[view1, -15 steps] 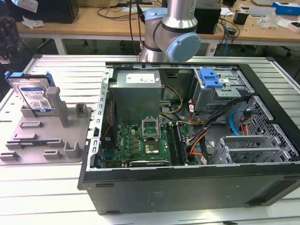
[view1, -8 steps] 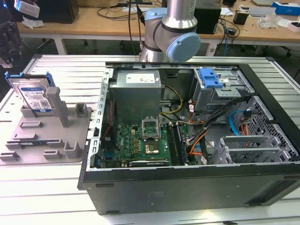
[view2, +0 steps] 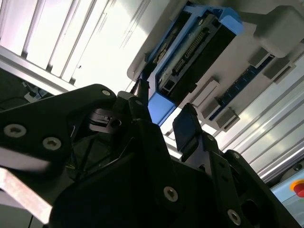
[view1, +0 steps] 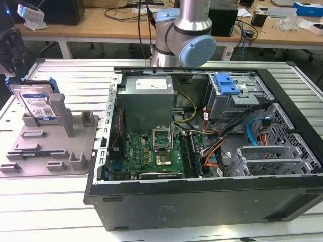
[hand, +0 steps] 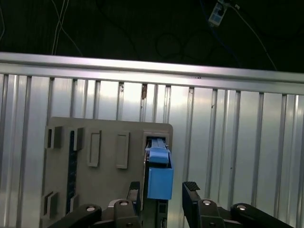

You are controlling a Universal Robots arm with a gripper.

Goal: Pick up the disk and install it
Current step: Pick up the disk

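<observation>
The disk [view1: 36,101] stands in a grey holder [view1: 55,151] on the slatted metal table [view1: 40,201], tool [hand: 163,188] spread wide close by.

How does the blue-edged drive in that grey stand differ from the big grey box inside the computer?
The disk stands on edge in the grey stand, outside the computer case; the big grey box sits inside it. The disk is thin and small; the big grey box is bulky. The disk has blue rails and a white-and-blue label; the big grey box, one small white sticker. Both are rectangular metal.
</observation>
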